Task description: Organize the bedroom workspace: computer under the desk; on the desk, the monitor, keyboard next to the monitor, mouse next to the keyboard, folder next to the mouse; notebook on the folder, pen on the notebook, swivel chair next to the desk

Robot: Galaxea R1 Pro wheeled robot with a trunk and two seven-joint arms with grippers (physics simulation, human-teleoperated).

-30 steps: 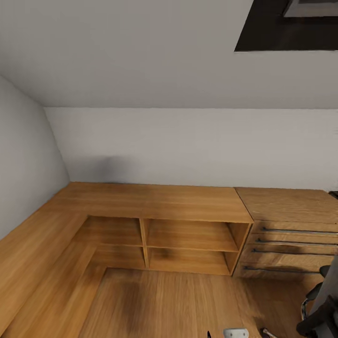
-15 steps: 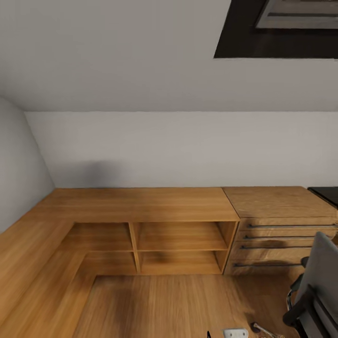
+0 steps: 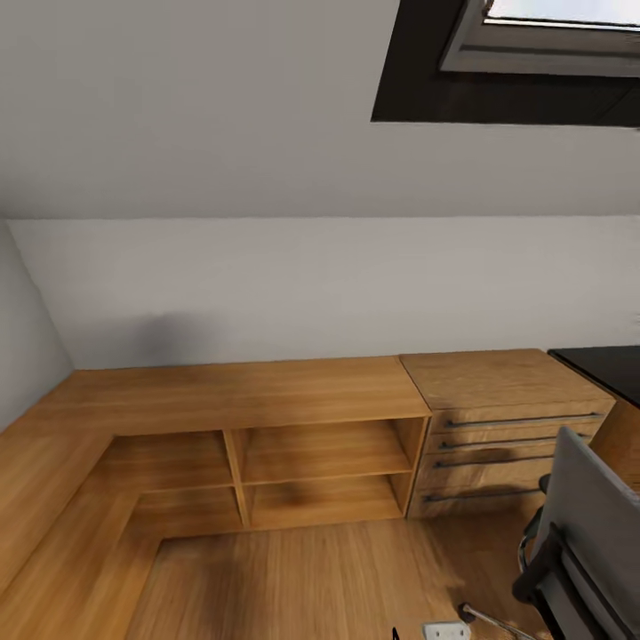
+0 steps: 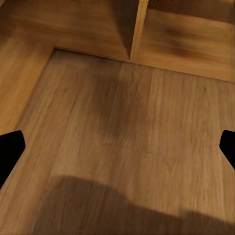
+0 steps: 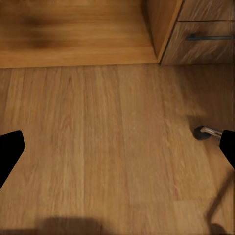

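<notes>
You face low wooden shelf unit [image 3: 267,427] mid-frame, drawer chest [image 3: 507,418] right of it. Open wood floor [image 3: 311,578] ahead. Grey swivel chair [image 3: 582,542] lower right; black desk [image 3: 609,369] corner at right edge. Left gripper [image 4: 117,147], right gripper [image 5: 117,147]: fingers spread, holding nothing.

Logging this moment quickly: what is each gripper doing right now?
Left gripper: open, holding nothing.
Right gripper: open, holding nothing.

Chair castor [image 5: 200,132] on wooden floor [image 5: 98,147]
</notes>
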